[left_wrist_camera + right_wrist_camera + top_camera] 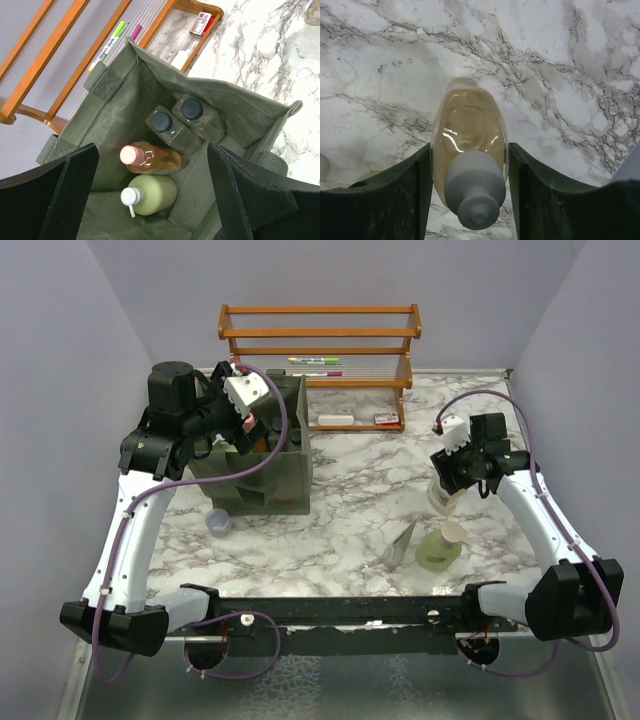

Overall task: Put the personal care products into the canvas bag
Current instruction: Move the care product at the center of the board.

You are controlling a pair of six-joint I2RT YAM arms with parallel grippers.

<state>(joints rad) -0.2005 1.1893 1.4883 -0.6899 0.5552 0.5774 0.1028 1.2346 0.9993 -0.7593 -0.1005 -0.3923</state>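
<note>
The olive canvas bag (280, 475) stands at the left. My left gripper (151, 147) hangs open over its mouth, gripping nothing. On the bag's floor lie two clear bottles with black caps (172, 131), an orange bottle with a pink cap (155, 159) and a pale green bottle (155, 194). At the right, my right gripper (469, 147) is shut on an upright amber pump bottle (469, 120), one finger against each side. A green pump bottle (438, 548) and a grey pouch (402, 542) sit on the marble in front of it.
A wooden slatted rack (320, 335) stands at the back, holding green and pink markers (315, 366), with small boxes at its foot. A lavender cup (218, 524) sits in front of the bag. The arm bases line the near edge.
</note>
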